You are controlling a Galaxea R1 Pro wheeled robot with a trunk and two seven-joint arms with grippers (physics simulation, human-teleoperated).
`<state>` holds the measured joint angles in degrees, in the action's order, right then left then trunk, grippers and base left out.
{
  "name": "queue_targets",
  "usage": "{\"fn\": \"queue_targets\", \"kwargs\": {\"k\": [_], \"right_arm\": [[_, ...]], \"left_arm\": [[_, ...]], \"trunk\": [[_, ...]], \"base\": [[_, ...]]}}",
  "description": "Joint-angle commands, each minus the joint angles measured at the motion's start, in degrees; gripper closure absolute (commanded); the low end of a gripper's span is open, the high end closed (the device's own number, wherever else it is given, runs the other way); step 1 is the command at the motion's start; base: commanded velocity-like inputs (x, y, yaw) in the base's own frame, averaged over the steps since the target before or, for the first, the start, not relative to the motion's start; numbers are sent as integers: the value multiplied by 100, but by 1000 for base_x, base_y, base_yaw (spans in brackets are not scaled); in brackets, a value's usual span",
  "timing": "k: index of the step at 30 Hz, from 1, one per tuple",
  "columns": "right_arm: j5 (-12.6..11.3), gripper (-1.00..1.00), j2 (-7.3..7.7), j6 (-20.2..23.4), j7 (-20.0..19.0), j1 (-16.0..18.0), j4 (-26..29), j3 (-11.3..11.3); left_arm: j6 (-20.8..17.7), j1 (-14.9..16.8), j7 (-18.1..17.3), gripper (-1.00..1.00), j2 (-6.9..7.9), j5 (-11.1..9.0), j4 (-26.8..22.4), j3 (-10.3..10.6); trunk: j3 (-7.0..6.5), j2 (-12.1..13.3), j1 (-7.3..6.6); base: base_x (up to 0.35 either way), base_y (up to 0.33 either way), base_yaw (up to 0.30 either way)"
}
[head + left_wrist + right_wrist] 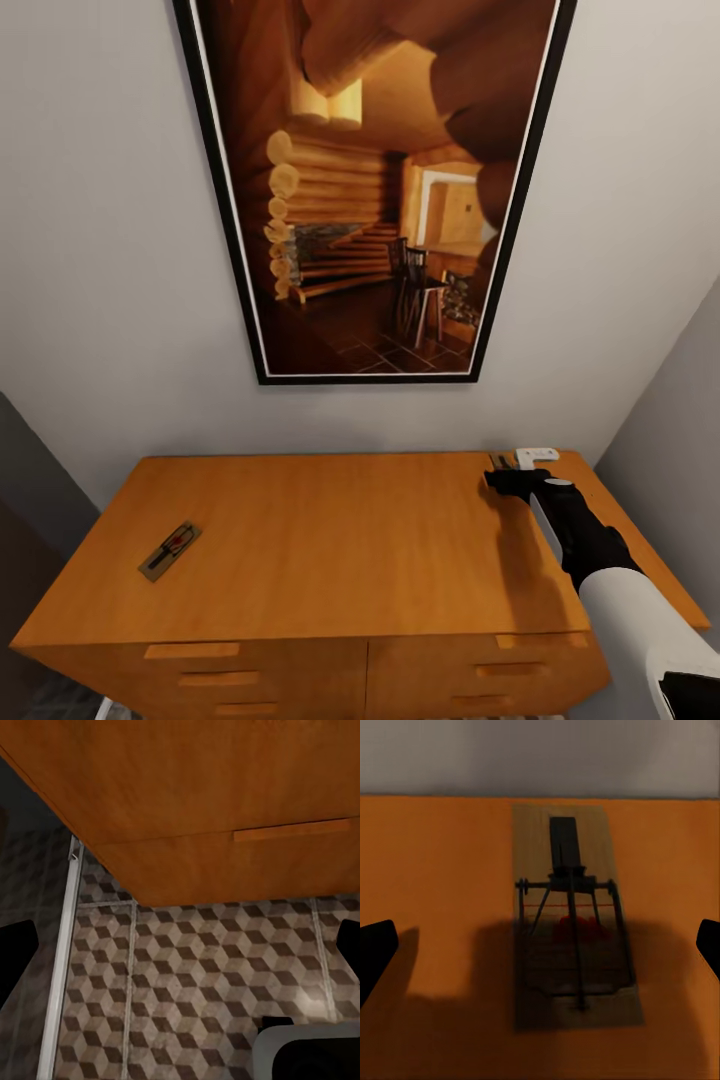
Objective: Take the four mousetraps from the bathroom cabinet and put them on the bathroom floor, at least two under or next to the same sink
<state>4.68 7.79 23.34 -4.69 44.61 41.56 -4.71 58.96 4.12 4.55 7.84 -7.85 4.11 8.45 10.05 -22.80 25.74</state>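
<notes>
The orange-brown cabinet (330,540) stands against the wall under a picture. One mousetrap (170,550) lies flat near the top's left edge. A second mousetrap (499,461) lies at the back right, by the wall. My right gripper (512,478) hovers just in front of it. In the right wrist view this mousetrap (574,922) lies between the widely spread black fingers (376,949), and the right gripper (544,945) is open and empty. My left gripper (181,952) is open and empty, low beside the cabinet's drawer front (225,862), above the cube-patterned bathroom floor (202,960).
A small white part of my right gripper shows above the cabinet top at the back right corner, beside the far mousetrap. A large framed picture (375,190) hangs above. Grey walls close in on both sides. A metal rail (64,967) runs along the floor tiles.
</notes>
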Motion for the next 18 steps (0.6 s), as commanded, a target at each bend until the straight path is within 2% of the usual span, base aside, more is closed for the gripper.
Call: {"fn": "queue_targets", "kwargs": {"k": [1,12,15,18], "right_arm": [[50,-100,-3,31,-49,3,10,-22],[33,-100,-5,15,-73,3,10,-21],[33,-100,-4,8,-178,3,10,-19],[33,-100,1,4,-518,3,10,-21]], "left_arm": [[28,10,29,-100,-2,-24,19,52],[28,10,31,-100,-2,-24,19,52],[28,11,29,-100,-2,-24,19,52],[28,10,29,-100,-2,-24,19,52]], "trunk": [[11,-11,5],[11,-11,5],[11,-11,5],[11,-11,5]], "base": [[141,0,0],[152,-2,0],[171,-47,0],[76,-21,0]]}}
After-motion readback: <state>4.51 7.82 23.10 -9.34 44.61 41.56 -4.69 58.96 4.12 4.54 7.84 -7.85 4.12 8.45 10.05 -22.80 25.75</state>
